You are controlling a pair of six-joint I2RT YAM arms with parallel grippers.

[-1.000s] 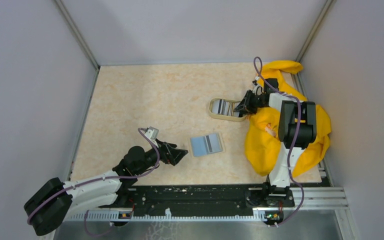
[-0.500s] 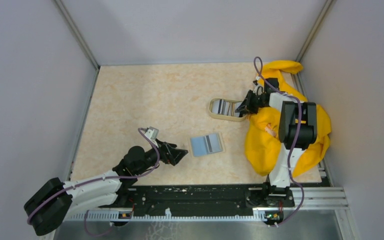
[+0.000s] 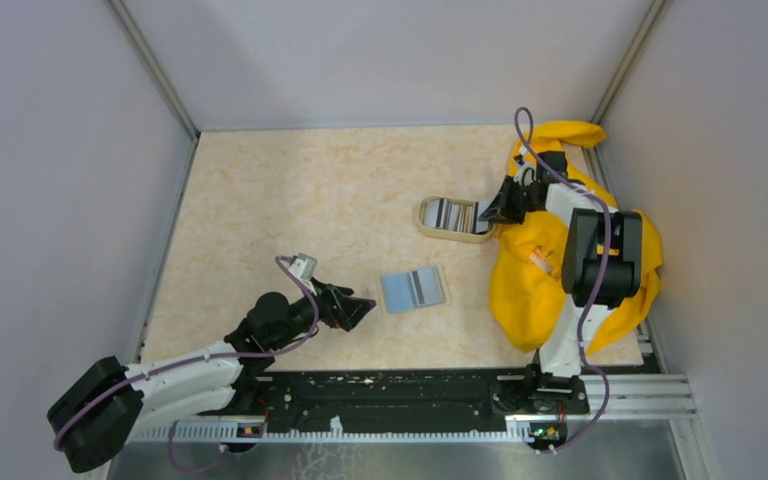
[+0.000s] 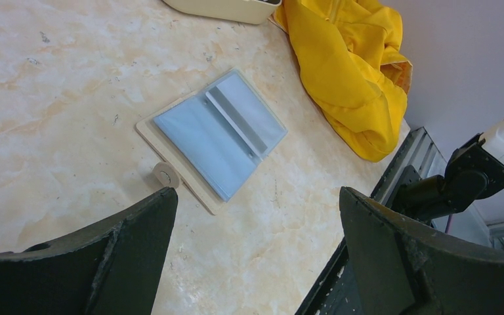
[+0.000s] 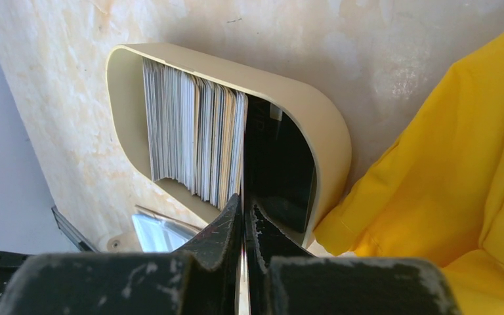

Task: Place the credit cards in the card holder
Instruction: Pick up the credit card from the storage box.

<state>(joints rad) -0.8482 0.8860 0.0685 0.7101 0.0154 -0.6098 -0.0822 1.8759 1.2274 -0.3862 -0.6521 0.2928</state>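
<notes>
The credit cards (image 3: 448,214) stand edge-on as a striped stack in an oval beige dish (image 3: 430,228); the stack (image 5: 193,141) fills the dish's left part in the right wrist view. My right gripper (image 3: 493,211) is at the dish's right end, shut (image 5: 244,203) on one thin card held edge-on between its fingertips. The card holder (image 3: 413,289) lies open on the table with its light blue inside up, also in the left wrist view (image 4: 213,134), snap button (image 4: 166,174) at its left edge. My left gripper (image 3: 360,305) is open and empty (image 4: 257,197), just left of the holder.
A big yellow cloth (image 3: 530,280) lies crumpled under and around the right arm, touching the dish's right end (image 5: 466,164). Grey walls close the table on three sides. The black base rail (image 3: 410,395) runs along the near edge.
My right gripper has moved a little right and back at the dish's right end, and has shut. The left arm and the card holder have not moved.
</notes>
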